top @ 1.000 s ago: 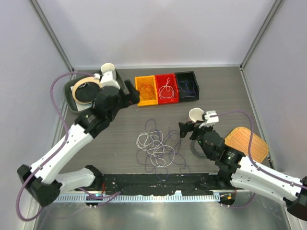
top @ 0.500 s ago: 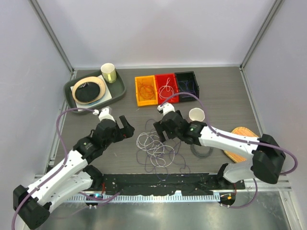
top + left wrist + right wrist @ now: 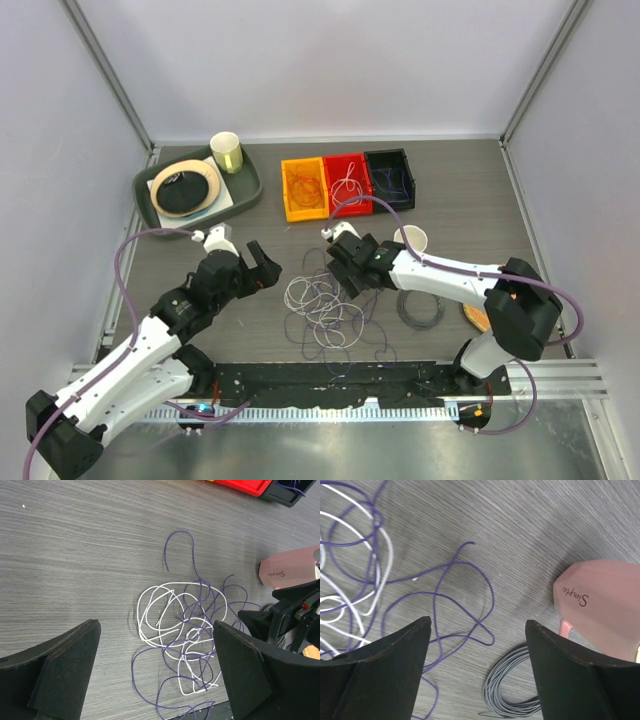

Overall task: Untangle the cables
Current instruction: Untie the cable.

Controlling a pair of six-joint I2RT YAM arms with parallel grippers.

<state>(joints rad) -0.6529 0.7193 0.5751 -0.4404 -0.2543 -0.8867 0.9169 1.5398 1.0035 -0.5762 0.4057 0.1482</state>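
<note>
Right hand (image 3: 346, 272) spread above cables (image 3: 322, 306)

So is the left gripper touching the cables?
Apart. The top view shows bare table between the open left gripper and the cables.

The pale pink paper cup (image 3: 600, 605) runs off the right edge of my right wrist view. The grey wire coil (image 3: 495, 687) is cut by its bottom edge, and the tangled white and purple cable loops (image 3: 375, 560) leave at its left. From above, my right arm (image 3: 445, 279) hides most of the woven orange mat (image 3: 472, 318). My left wrist view crops the red plastic bin (image 3: 240, 485).
</note>
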